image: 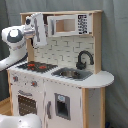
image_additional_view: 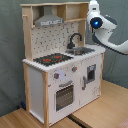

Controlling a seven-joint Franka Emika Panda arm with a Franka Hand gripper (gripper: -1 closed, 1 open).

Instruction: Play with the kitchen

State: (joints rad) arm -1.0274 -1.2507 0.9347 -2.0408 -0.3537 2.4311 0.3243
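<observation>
The kitchen (image: 60, 85) is a child-size toy of white panels and pale wood, seen in both exterior views. It has a black-red hob (image: 35, 66), a black tap (image: 84, 59) over the sink (image: 72, 74), and an oven door (image: 25, 102). A grey hood (image_additional_view: 48, 20) hangs over a dotted backboard (image_additional_view: 52, 37). My gripper (image: 41, 42) hangs high at the kitchen's upper end, beside the side post and out in front. In the second exterior view my wrist with its blue light (image_additional_view: 95, 22) stands by the top corner above the sink (image_additional_view: 82, 50).
A wooden floor (image_additional_view: 100, 112) lies under the kitchen (image_additional_view: 60, 75). A grey curtain (image: 115, 45) hangs behind it. My white arm (image: 12, 45) reaches in from the first exterior view's left. A white rounded shape (image: 20, 121) sits at the bottom left.
</observation>
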